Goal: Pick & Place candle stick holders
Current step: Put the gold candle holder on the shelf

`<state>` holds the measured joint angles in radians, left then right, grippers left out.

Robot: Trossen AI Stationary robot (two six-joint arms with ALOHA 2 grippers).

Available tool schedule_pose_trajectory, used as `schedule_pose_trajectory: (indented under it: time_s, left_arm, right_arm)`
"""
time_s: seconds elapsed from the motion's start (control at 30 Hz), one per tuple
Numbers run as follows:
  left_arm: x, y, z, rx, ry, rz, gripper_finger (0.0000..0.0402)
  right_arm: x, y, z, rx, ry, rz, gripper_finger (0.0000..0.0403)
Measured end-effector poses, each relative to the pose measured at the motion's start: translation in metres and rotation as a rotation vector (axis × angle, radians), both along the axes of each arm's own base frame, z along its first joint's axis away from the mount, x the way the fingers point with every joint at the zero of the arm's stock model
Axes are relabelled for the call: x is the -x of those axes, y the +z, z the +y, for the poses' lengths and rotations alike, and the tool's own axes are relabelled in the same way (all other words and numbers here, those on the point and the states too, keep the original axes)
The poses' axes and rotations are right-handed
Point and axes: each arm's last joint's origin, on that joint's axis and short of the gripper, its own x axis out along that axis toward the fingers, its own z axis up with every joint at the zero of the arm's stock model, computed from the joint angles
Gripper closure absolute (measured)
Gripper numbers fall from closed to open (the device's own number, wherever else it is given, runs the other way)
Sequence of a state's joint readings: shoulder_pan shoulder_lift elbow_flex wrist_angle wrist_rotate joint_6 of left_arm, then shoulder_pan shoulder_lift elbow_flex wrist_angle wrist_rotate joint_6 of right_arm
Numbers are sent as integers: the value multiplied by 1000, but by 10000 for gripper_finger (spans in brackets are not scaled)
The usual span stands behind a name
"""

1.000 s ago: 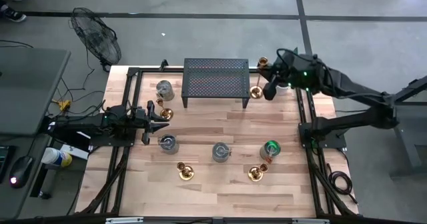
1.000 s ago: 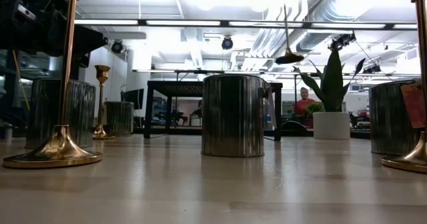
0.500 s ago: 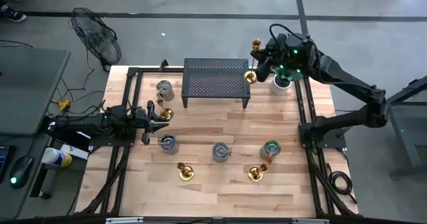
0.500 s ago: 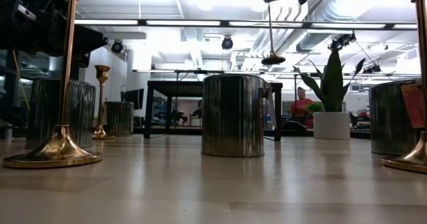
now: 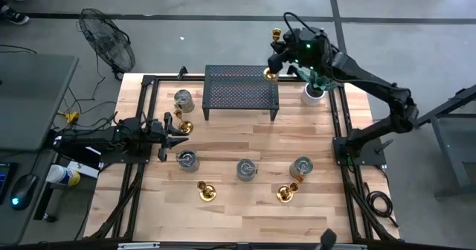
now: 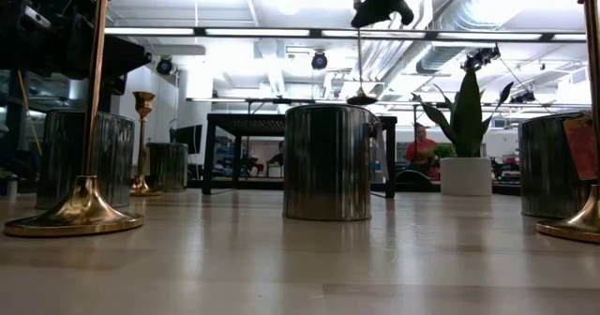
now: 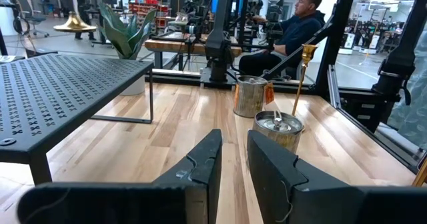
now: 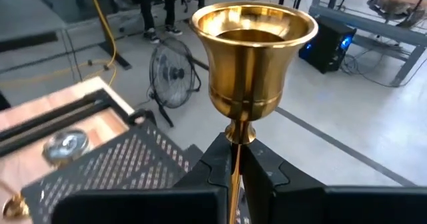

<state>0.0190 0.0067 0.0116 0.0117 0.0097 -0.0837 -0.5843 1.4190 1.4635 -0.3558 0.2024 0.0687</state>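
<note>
Because its fingers pinch the slender stem just under the cup, the right gripper carries one candle stick holder upright above the black mesh rack, base hanging clear, seemingly for placement there. Near the tabletop's left edge, the left gripper waits, fingers nearly together, empty.

No text, label, brand, number or sign can be read on anything in these views.

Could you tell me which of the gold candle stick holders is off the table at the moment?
The one gripped by the right gripper, the held candlestick, hangs above the black mesh stand; the other candlesticks stand on the wood.
</note>
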Motion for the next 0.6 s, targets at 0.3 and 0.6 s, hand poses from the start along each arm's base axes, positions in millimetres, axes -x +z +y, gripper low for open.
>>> schedule_pose_trajectory:
  time_s: [0.3, 0.6]
  left_arm:
    - [0, 0, 0, 0, 0, 0, 330]
    - [0, 0, 0, 0, 0, 0, 330]
  right_arm:
    - [-16, -16, -16, -33, -51, -27, 395]
    - [-21, -25, -26, -43, -87, -15, 394]
